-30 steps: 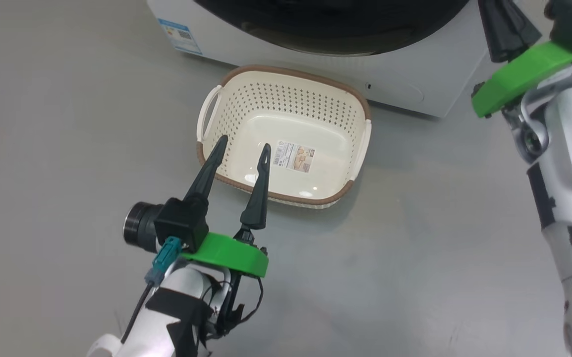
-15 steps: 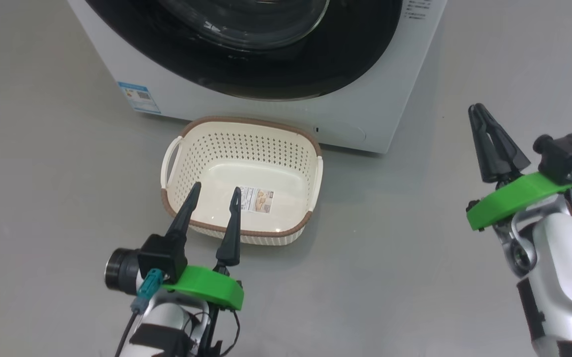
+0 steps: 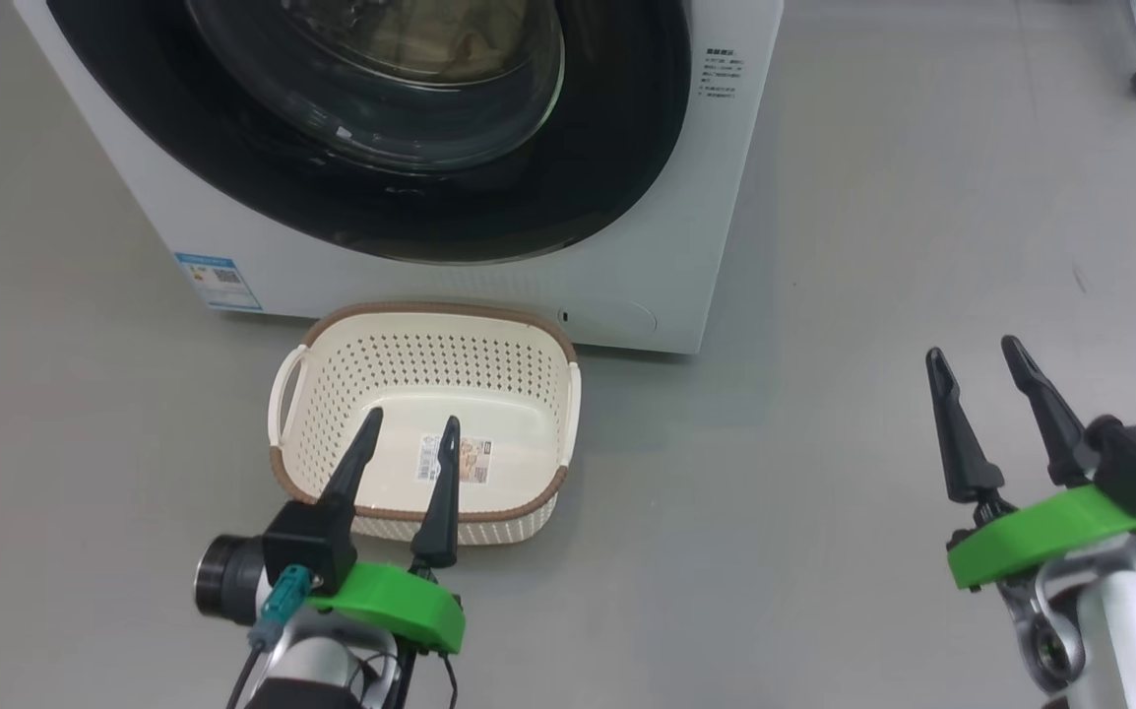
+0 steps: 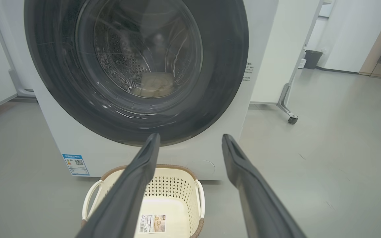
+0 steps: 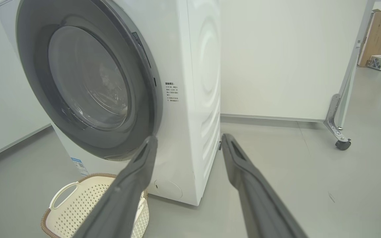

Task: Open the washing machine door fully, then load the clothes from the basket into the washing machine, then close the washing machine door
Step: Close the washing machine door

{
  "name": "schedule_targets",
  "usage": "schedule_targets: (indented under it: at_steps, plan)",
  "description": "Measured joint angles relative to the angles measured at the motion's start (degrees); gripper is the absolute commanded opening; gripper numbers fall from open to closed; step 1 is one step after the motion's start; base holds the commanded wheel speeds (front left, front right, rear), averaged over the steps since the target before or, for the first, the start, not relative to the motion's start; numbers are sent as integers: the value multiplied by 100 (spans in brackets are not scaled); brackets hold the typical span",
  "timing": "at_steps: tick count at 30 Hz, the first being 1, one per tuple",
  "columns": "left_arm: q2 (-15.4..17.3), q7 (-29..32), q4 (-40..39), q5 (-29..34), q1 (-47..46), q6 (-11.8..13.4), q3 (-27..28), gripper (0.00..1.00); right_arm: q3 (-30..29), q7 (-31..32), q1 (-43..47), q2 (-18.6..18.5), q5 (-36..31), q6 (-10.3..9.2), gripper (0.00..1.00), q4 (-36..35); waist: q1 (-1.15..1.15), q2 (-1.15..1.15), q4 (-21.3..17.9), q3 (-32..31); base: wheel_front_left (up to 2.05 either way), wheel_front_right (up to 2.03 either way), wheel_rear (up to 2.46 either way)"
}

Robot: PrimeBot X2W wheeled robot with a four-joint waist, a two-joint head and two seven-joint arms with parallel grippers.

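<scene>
Since a moment ago our right gripper (image 3: 972,348) has spread its jaws, matching our wide-spread left gripper (image 3: 411,418) above the empty basket's (image 3: 410,313) near rim, while the clothes (image 4: 154,87) lie behind the closed washing machine door (image 3: 617,148), ahead, nearer our left.

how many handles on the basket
2. In the head view, one white handle is on the left side of the basket, and the other is on its right side. None look hidden.
</scene>
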Motion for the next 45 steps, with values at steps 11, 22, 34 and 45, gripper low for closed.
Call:
schedule_targets:
  at_steps: [11, 22, 34, 45]
  plan:
    - [18, 0, 24, 1, 141, -47, 44, 100, -485, 257, 1129, 79, 138, -1, 100, -1051, 0, 0, -166, -143, 0, 0, 0]
    - [37, 0, 18, 51, 235, -46, 83, 100, -504, 519, 1674, 102, 197, -1, 100, -1580, 1, 0, -285, -241, 0, 0, 0]
    - [35, 0, 12, 51, 246, -47, 82, 100, -492, 579, 1674, 103, 194, -1, 100, -1670, 1, 0, -298, -248, 0, 0, 0]
    - [27, 0, 33, 51, 254, -45, 78, 100, -488, 583, 1677, 104, 194, -1, 100, -1668, 0, 0, -275, -304, 0, 0, 0]
